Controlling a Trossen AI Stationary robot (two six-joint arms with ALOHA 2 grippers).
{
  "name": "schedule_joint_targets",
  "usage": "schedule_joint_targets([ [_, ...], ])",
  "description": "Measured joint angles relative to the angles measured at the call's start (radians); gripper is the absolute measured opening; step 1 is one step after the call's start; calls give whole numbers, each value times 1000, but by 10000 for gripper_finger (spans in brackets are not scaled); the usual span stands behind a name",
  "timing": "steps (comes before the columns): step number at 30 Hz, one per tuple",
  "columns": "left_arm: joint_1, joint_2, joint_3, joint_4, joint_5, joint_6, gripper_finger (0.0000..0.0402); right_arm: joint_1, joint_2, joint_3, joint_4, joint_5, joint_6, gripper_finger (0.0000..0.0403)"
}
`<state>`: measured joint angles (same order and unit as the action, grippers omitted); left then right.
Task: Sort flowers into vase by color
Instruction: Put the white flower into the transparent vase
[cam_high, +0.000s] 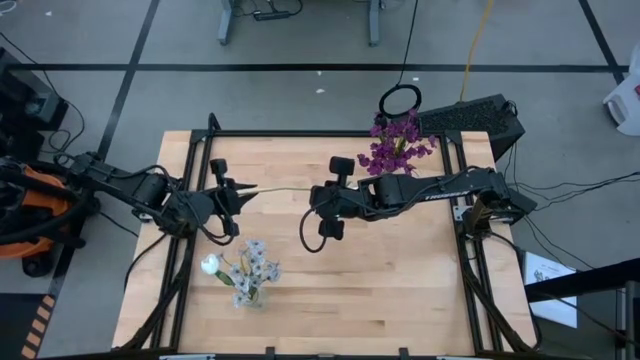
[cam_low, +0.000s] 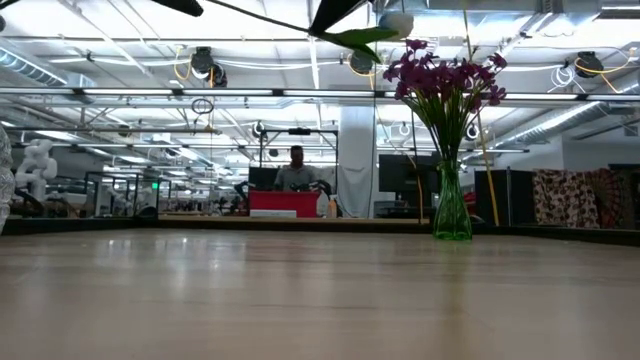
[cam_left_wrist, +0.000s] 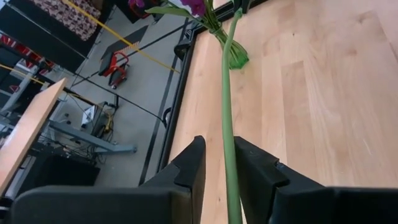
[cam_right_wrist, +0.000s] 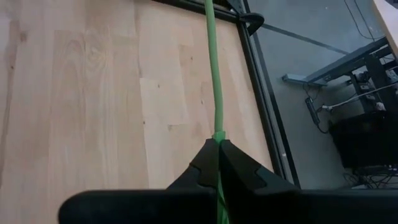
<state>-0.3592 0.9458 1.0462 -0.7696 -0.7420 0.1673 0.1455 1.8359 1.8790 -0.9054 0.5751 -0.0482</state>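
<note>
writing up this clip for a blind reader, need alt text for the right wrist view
The right pincer is shut on a thin green stem, which runs straight away from its dark fingertips over the pale wooden table. Beyond the table's black frame edge lie grey floor and cables.

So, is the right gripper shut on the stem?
Yes: the right gripper is shut, fingertips meeting around the green stem.
</note>
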Motion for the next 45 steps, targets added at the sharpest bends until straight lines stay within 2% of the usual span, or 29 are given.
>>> schedule_joint_targets([
  [10, -2, 0, 0, 1, 8, -5, 20, 0, 0, 0, 5, 0, 1, 0],
  [15, -2, 0, 0, 5, 8, -6, 36, 0, 0, 0, 5, 0, 2, 0],
  [24, -1, 0, 0, 11, 6, -32, 107, 0, 0, 0, 5, 0, 2, 0],
  [28, -1, 0, 0, 12, 6, -32, 100, 0, 0, 0, 5, 0, 3, 0],
  [38, -1, 0, 0, 12, 5, -32, 49, 0, 0, 0, 4, 0, 10, 0],
  [42, -1, 0, 0, 13, 5, -32, 47, 0, 0, 0, 4, 0, 10, 0],
  [45, -1, 0, 0, 30, 4, -32, 60, 0, 0, 0, 4, 0, 10, 0],
])
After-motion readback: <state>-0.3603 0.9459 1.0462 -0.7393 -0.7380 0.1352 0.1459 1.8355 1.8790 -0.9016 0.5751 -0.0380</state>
